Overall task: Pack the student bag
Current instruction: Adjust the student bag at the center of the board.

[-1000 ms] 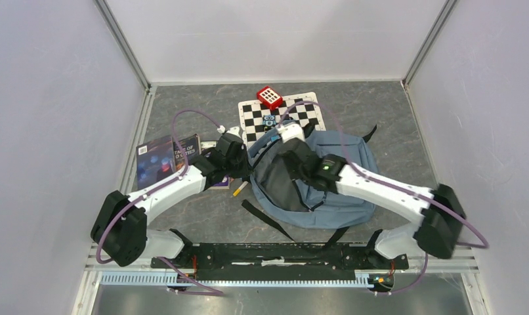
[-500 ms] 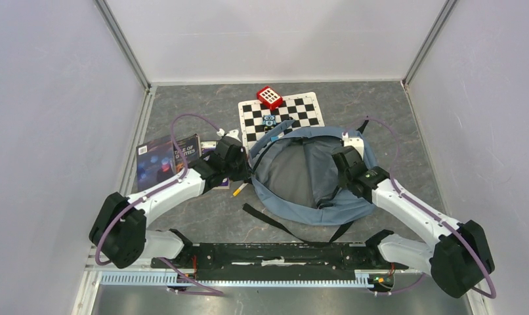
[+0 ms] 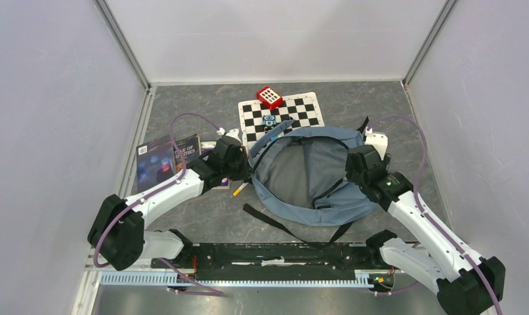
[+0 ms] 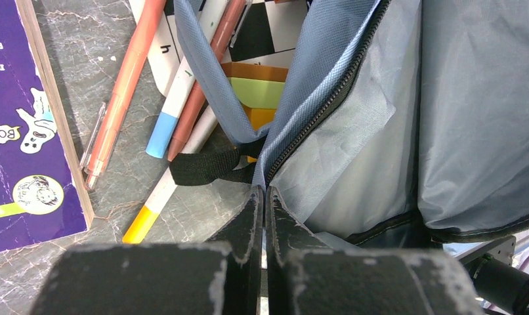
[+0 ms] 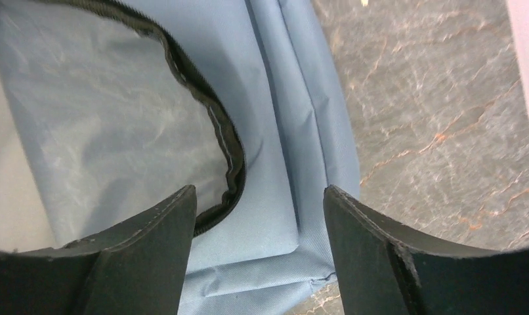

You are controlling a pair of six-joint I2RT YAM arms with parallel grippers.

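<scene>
The student bag point(image 3: 301, 177), blue-grey with black straps, lies in the middle of the table with its main mouth wide open and the pale lining showing. My left gripper point(image 3: 241, 167) is shut on the bag's left rim. In the left wrist view its jaws point(image 4: 265, 190) pinch the blue fabric beside the dark zipper point(image 4: 327, 98). My right gripper point(image 3: 359, 157) stands open over the bag's right side. In the right wrist view its fingers point(image 5: 258, 191) straddle the blue outer fabric point(image 5: 275, 131) next to the zipper rim, with nothing held between them.
A chessboard mat point(image 3: 281, 113) lies behind the bag, with a red keypad toy point(image 3: 269, 97) and a small blue toy point(image 3: 269, 121) on it. Books point(image 3: 167, 157) sit to the left. Pens point(image 4: 183, 98), coloured sticky notes point(image 4: 258, 92) and a purple book point(image 4: 25, 131) lie by the left rim.
My right gripper carried the bag's flap from the left side over to the right, spreading the mouth open, then opened and let go. The left gripper kept its grip and place.
</scene>
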